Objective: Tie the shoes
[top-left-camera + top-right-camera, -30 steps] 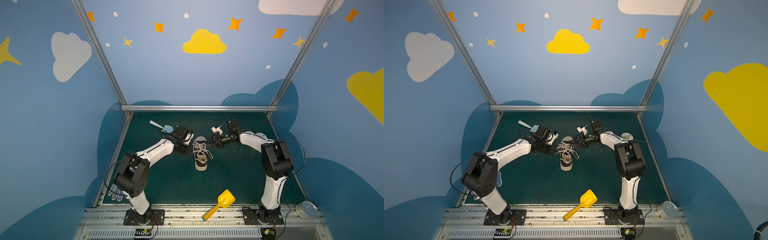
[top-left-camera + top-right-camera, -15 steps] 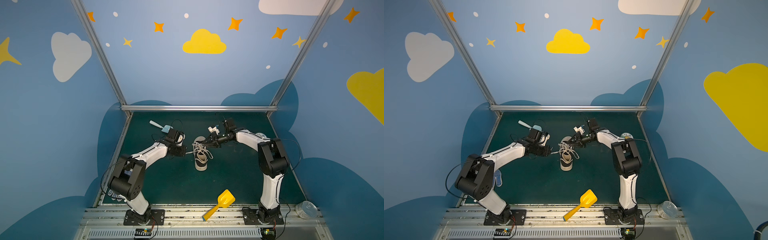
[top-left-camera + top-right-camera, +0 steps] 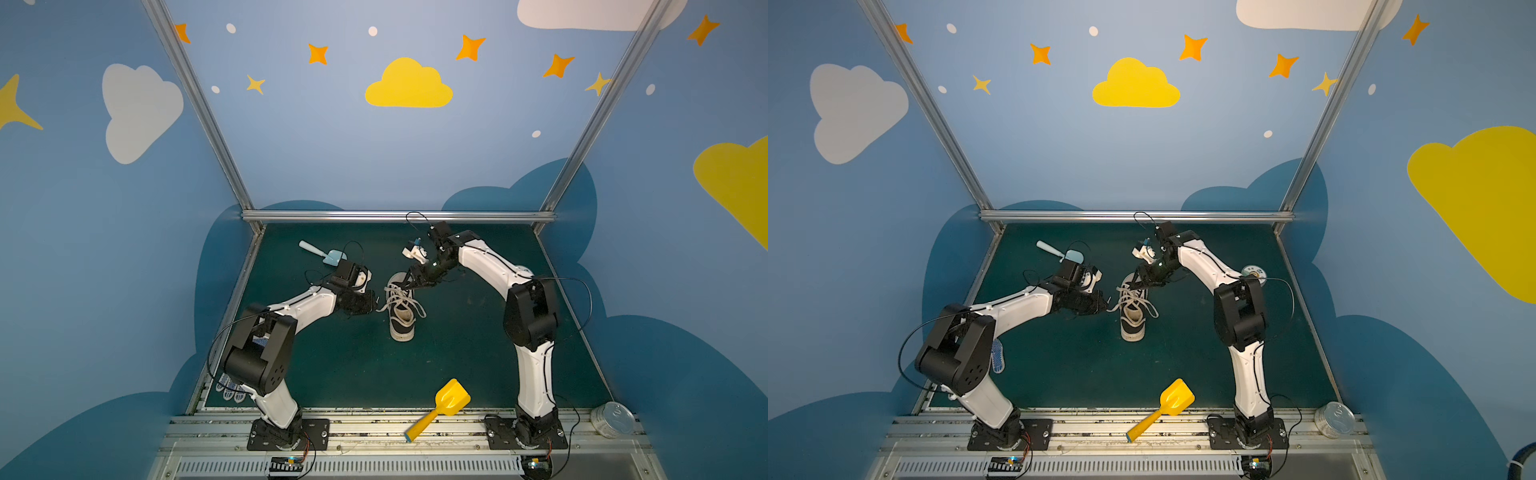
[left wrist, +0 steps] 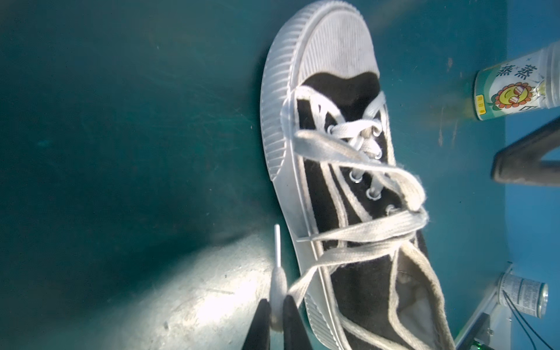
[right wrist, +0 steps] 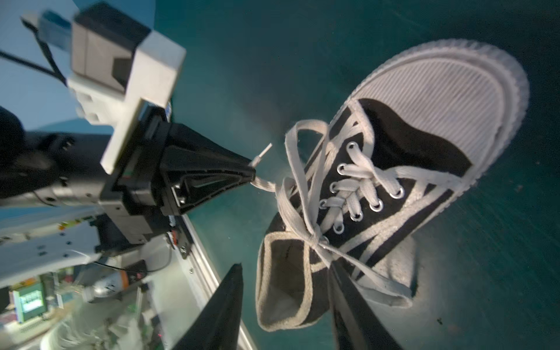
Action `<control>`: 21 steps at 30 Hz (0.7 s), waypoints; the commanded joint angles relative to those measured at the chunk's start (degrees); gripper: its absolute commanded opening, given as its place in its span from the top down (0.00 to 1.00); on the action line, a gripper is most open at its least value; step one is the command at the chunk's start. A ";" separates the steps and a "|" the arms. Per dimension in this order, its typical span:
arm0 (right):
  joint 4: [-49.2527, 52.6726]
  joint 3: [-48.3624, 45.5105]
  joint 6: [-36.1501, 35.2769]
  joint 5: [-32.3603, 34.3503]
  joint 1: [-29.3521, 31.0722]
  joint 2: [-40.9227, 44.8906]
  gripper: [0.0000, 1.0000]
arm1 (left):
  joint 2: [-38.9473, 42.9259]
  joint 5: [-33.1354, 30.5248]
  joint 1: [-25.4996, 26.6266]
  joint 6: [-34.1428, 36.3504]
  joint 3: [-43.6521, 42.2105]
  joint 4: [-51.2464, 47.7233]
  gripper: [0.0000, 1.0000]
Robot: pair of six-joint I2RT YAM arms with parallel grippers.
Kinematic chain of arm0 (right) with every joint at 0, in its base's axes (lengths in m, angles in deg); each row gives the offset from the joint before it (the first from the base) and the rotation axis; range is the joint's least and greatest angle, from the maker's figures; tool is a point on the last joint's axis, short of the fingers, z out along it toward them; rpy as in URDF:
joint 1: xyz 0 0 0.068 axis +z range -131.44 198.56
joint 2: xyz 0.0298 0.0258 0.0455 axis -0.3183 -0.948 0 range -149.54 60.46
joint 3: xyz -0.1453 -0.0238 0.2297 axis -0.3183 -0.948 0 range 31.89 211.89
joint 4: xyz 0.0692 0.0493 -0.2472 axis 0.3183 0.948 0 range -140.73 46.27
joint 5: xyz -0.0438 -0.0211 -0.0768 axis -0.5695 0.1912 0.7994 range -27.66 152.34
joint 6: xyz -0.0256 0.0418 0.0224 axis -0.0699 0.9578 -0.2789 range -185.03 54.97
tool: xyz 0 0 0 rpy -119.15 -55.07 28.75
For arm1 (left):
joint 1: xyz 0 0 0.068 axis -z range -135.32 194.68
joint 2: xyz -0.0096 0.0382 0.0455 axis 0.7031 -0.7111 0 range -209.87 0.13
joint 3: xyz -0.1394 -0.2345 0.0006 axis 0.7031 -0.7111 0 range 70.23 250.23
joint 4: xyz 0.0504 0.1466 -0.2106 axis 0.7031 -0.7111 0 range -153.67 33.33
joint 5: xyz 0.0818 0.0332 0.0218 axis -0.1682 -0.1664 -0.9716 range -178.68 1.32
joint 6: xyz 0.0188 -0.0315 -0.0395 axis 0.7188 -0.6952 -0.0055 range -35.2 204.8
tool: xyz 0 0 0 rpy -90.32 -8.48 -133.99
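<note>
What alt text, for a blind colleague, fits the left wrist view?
The left gripper is shut on the tip of a cream lace beside a black sneaker with a white toe cap on a green mat.

One black sneaker (image 3: 401, 309) with one set of cream laces (image 4: 363, 231) sat on the single green tabletop (image 3: 457, 365). There were two robot arms, the left arm (image 3: 307, 305) and the right arm (image 3: 490, 266), each with one gripper: the left gripper (image 4: 276, 300) and the right gripper (image 5: 285, 265). There were two toy shovels, one yellow shovel (image 3: 451, 401) and one pale-blue shovel (image 3: 332, 257). There was one dotted glove (image 3: 230, 390). Two cylindrical containers completed the count: a silvery can (image 3: 611, 419) and a round labelled container (image 3: 1252, 272).
</note>
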 commanded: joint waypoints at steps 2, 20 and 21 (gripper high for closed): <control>3.95 1.32 -9.48 5.78 1.74 -1.08 0.50 | 0.18 1.65 0.02 -2.68 -1.35 1.33 0.88; -2.36 5.27 -12.22 16.95 7.00 -5.70 0.45 | 1.10 1.19 0.15 -4.41 -3.49 2.03 0.89; -2.71 5.36 -12.06 17.34 7.08 -5.64 0.45 | 0.96 1.22 0.06 -4.44 -3.53 2.07 0.89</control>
